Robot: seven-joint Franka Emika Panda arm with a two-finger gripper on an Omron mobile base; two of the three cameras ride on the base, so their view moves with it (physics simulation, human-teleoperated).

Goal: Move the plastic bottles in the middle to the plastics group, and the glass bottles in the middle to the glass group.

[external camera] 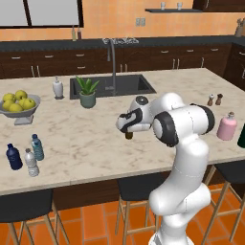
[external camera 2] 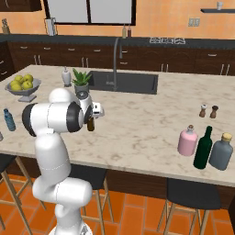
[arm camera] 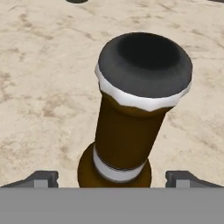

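Hanging in the middle of the frame, the gripper [arm camera: 112,178] stood wide apart around the brown bottle [arm camera: 131,118], not squeezing.

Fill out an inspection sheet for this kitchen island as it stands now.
Surface: marble island counter, sink set in.
Job's things: brown bottle upright mid-counter; pink bottle beside green bottle; teal bottle by navy bottle and clear bottle.
Clutter: fruit bowl, potted plant, soap dispenser, shakers, grey bottle.
Grippers: gripper open, fingertips either side of the brown bottle.
Cables: nothing seen.
Surroundings: stools, dark cabinets.
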